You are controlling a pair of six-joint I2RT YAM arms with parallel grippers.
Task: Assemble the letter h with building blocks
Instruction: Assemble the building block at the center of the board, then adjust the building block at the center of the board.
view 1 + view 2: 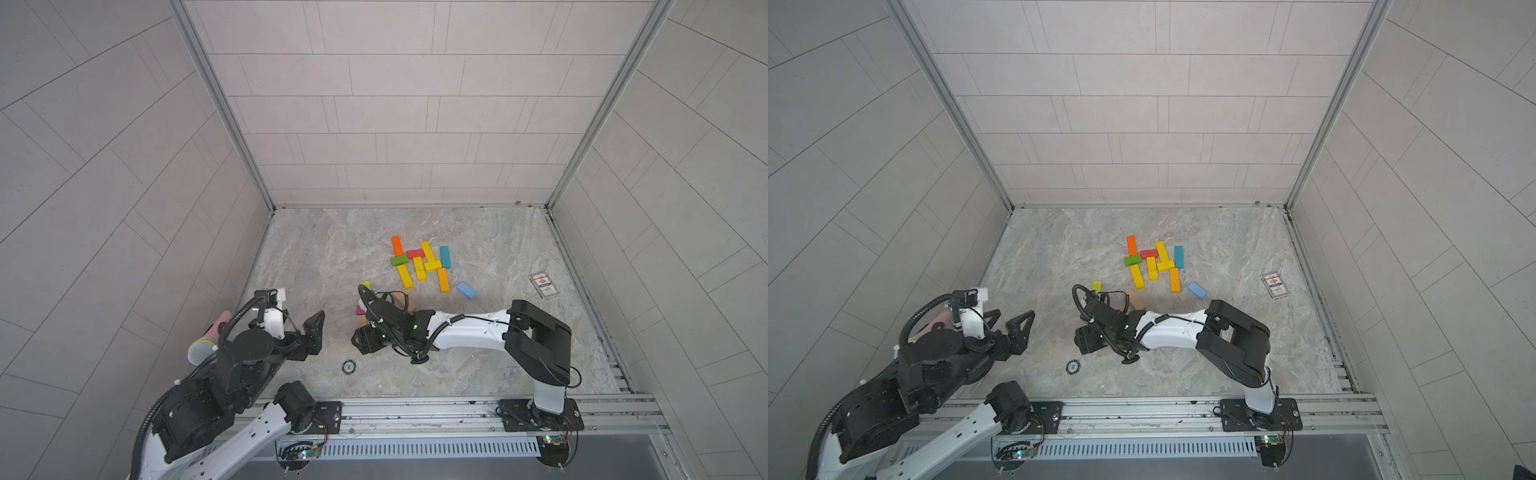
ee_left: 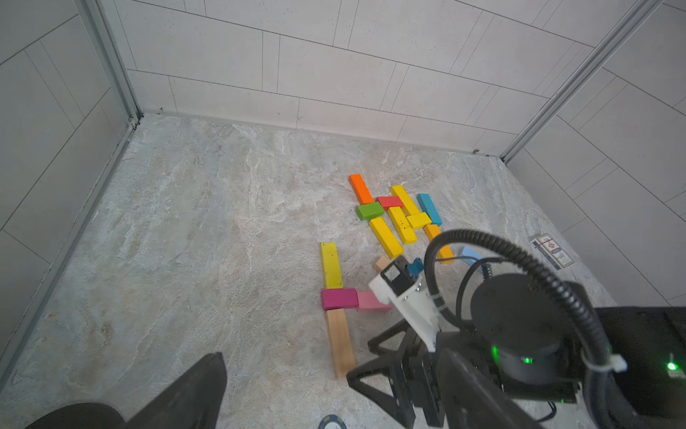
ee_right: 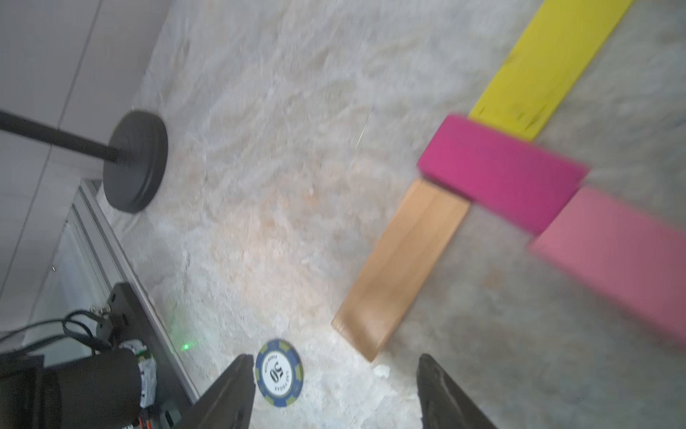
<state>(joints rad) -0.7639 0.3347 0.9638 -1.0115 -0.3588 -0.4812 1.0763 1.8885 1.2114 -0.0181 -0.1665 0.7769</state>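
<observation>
While the right claw [image 3: 334, 358] is hanging released near the magenta block [image 3: 501, 172], the wooden block [image 3: 401, 267] touching it is looking light, stiff; grip long sides.

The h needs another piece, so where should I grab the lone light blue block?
Take the light blue block at mid-length, across its narrow width, from above: it lies flat and slanted, apart from the other blocks, with both long edges free.
</observation>
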